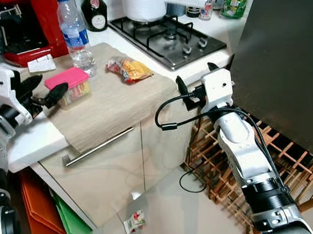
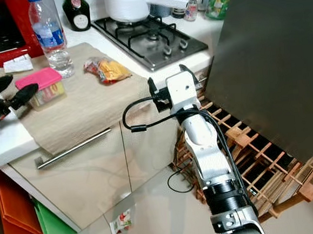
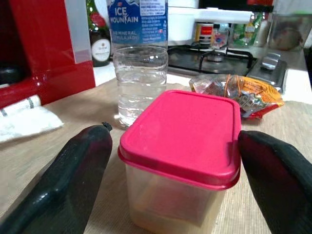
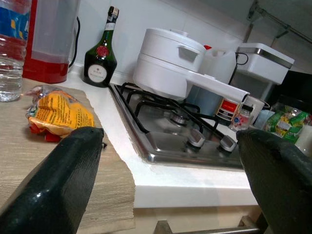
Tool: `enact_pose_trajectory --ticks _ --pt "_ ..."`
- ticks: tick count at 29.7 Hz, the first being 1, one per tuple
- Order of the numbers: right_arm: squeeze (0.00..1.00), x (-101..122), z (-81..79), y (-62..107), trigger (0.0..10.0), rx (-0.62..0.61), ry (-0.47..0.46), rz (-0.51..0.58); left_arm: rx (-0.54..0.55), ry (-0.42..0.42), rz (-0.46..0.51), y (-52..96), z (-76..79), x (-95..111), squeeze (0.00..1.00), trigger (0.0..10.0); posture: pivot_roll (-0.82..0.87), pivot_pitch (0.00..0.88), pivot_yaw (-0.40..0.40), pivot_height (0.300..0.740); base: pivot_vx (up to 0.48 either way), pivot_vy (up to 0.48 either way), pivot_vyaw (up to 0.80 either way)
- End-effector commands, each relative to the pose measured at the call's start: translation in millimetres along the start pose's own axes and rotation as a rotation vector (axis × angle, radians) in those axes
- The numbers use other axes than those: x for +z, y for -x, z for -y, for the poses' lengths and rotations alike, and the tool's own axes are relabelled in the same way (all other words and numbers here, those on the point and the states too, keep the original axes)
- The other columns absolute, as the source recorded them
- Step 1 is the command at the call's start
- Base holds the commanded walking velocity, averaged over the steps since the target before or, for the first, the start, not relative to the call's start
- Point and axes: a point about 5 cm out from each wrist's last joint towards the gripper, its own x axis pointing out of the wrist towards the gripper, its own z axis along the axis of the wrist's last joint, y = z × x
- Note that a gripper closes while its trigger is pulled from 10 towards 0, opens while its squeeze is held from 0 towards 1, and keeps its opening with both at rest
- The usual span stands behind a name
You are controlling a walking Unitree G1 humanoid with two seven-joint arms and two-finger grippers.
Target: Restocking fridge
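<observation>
A clear box with a pink lid point(image 1: 69, 86) point(image 3: 183, 141) stands on a beige cloth point(image 1: 109, 101) on the counter. My left gripper point(image 1: 43, 89) is open just left of the box, its fingertips point(image 3: 83, 161) flanking the box without touching it. Behind the box stands a water bottle point(image 1: 75, 34) point(image 3: 141, 63). An orange snack packet point(image 1: 128, 69) point(image 4: 58, 114) lies further right on the cloth. My right gripper point(image 1: 197, 78) is open and empty, held off the counter's right end, next to the dark fridge side point(image 1: 282, 58).
A gas hob point(image 1: 166, 37) with a white pot point(image 1: 144, 1) sits at the back right. A red coffee machine point(image 1: 24, 24) and a dark bottle point(image 1: 95, 10) stand behind. A wooden rack point(image 1: 267, 141) lies below the fridge. A scrap of litter point(image 1: 134, 221) lies on the floor.
</observation>
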Motion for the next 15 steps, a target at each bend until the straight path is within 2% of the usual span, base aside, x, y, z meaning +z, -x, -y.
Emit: enact_pose_trajectory --ticks 1,6,15 --pt "0.0 4.8 3.1 0.4 10.0 -0.007 -0.005 0.013 -0.005 -0.017 -0.033 1.9 -2.4 -1.0 0.0 10.0 -0.01 0.0 -0.06 0.74 0.0 0.0 0.0" --pt "0.0 5.0 2.0 -0.7 10.0 0.005 -0.005 0.011 -0.031 -0.034 -0.054 3.1 -6.8 -0.4 0.0 10.0 0.0 0.0 -0.069 0.74 0.0 0.0 0.0" --pt "0.0 5.2 1.4 -1.3 10.0 0.012 -0.006 0.01 -0.208 -0.021 -0.146 -1.5 9.2 -17.0 0.0 10.0 -0.01 0.0 -0.067 0.74 0.0 0.0 0.0"
